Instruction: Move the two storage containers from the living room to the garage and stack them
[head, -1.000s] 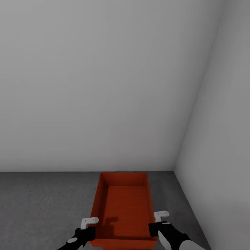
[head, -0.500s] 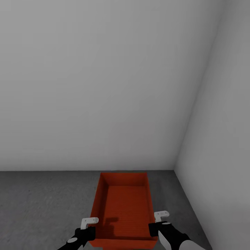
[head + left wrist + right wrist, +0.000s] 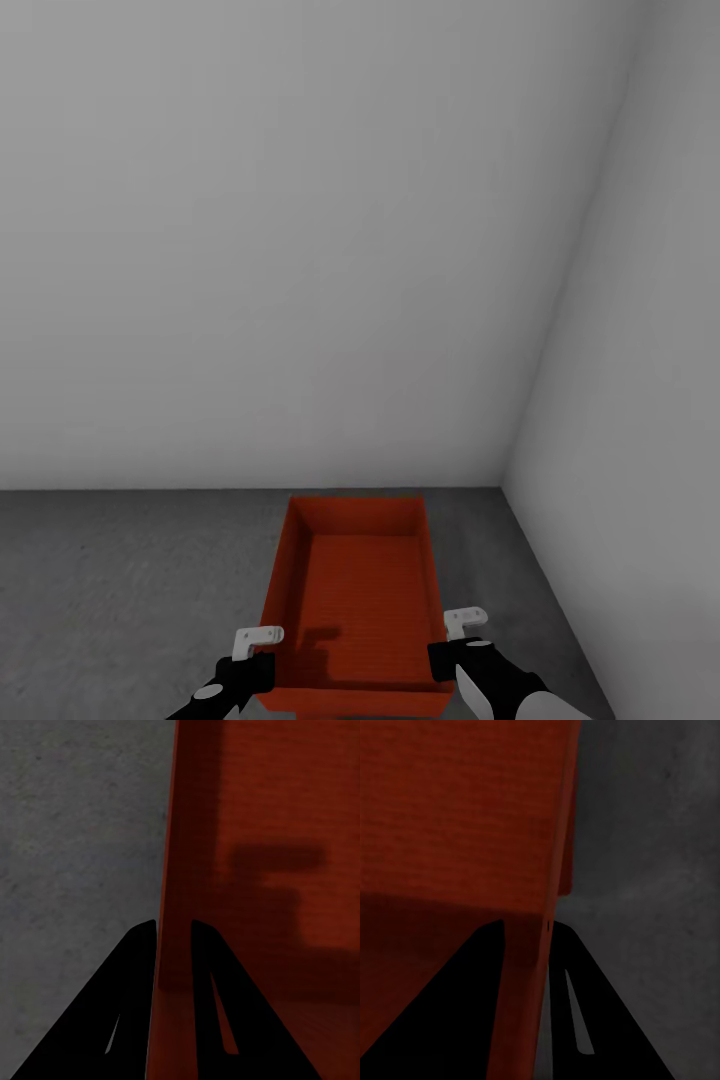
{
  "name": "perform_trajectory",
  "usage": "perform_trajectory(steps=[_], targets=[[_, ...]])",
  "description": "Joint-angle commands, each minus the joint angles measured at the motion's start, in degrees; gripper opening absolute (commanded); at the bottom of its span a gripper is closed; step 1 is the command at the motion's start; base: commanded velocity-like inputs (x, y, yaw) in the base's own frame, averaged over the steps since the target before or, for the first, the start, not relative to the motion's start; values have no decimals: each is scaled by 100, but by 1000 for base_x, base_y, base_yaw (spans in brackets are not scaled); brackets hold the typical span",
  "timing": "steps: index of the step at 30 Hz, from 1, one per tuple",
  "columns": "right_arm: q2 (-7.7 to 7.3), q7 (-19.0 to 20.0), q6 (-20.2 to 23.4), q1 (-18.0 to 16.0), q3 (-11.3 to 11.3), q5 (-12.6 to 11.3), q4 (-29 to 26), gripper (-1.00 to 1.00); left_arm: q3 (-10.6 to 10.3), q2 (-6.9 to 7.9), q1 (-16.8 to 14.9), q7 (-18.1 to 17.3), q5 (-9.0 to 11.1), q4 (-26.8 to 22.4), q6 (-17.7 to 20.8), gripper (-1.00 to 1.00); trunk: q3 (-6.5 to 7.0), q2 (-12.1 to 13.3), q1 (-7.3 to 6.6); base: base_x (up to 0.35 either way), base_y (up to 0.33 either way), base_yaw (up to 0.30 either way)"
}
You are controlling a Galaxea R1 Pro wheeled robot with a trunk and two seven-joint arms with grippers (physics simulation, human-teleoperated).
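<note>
- Head view: one red-orange storage container (image 3: 355, 600) sits open-topped in the lower middle of the picture, over the speckled grey concrete floor (image 3: 110, 590), near the corner where two plain white walls (image 3: 300, 250) meet.
- Its long sides run away from the robot, and its far end lies close to the back wall.
- Whether the container rests on the floor or hangs just above it, I cannot tell from this angle.
- The left gripper (image 3: 257, 640) is at the container's near left edge, and the right gripper (image 3: 464, 622) is at its near right edge, one on each long wall.
- Left wrist view: the left gripper (image 3: 174, 934) has its two dark fingers (image 3: 139, 945) on either side of the container's thin wall (image 3: 169, 870), closed onto it, with grey floor on one side and the red inside of the bin on the other.
- Right wrist view: the right gripper (image 3: 523, 930) straddles the opposite wall (image 3: 556, 832) in the same way, one finger inside the bin and one outside over the floor, clamped on the rim.
- A soft shadow of the left gripper falls on the container's ribbed bottom.
</note>
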Motion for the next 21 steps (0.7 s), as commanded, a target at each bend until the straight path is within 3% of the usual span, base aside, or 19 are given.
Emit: perform_trajectory(steps=[1,21], targets=[[-5,258,40,1,350,-64,-2,-100,-125,56,-8,32,38,-7,-17,-100,-23,-44,22,0,0,0],[-5,264,40,1,350,-64,-2,-100,-125,56,-8,32,38,-7,-18,-100,-382,-846,461,0,0,0]])
